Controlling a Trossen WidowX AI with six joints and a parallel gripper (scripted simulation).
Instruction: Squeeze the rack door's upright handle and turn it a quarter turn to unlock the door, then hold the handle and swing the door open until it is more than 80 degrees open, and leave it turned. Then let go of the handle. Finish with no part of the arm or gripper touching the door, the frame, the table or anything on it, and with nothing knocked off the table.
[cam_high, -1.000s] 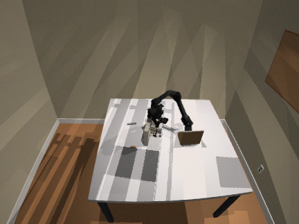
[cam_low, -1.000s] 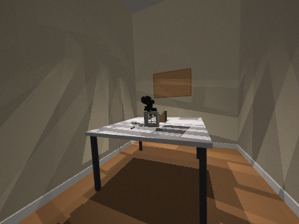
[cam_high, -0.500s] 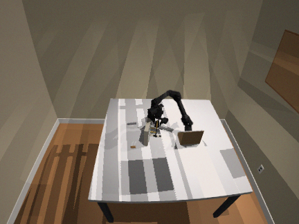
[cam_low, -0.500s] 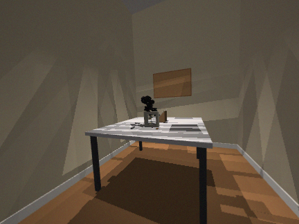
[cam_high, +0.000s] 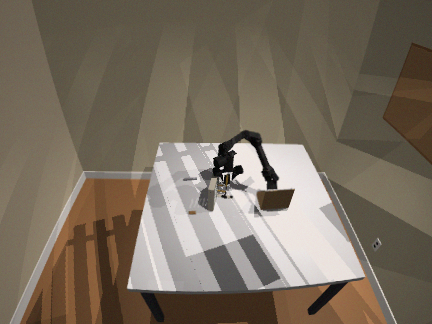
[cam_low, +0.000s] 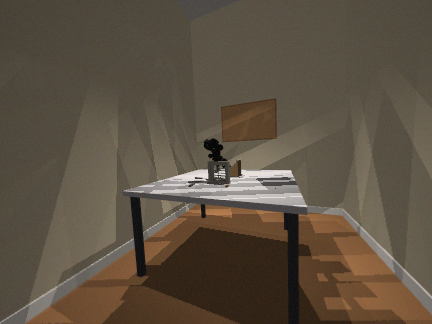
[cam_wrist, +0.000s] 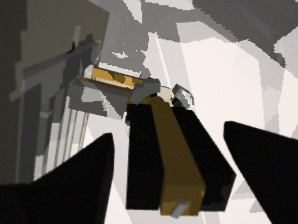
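Gripper open around the handle, no grip on it.

Gripper (cam_high: 227, 173) (cam_wrist: 168, 134): fingers stand wide, one each side of the upright handle (cam_high: 227, 179) (cam_wrist: 181, 162). Gaps show on both sides in wrist view. Handle is black with an ochre strip down its middle.

Just past the handle's far end: grey curved pieces (cam_wrist: 146, 90) and an ochre bar (cam_wrist: 117, 77) running toward the grey slatted rack (cam_high: 212, 195) (cam_low: 213, 171) (cam_wrist: 32, 110). Rack stands upright on the table (cam_high: 320, 250) (cam_low: 165, 191). Can't tell the door's angle or how far the handle is turned; too small in top and exterior.

Arm (cam_high: 256, 139) (cam_low: 214, 147) arches over from beside the upright tan board (cam_high: 275, 199) (cam_low: 236, 169). Board is apart from the rack. Near the rack, on its other side: a thin grey bar (cam_high: 190, 179) and a small orange block (cam_high: 192, 212), both on the table.
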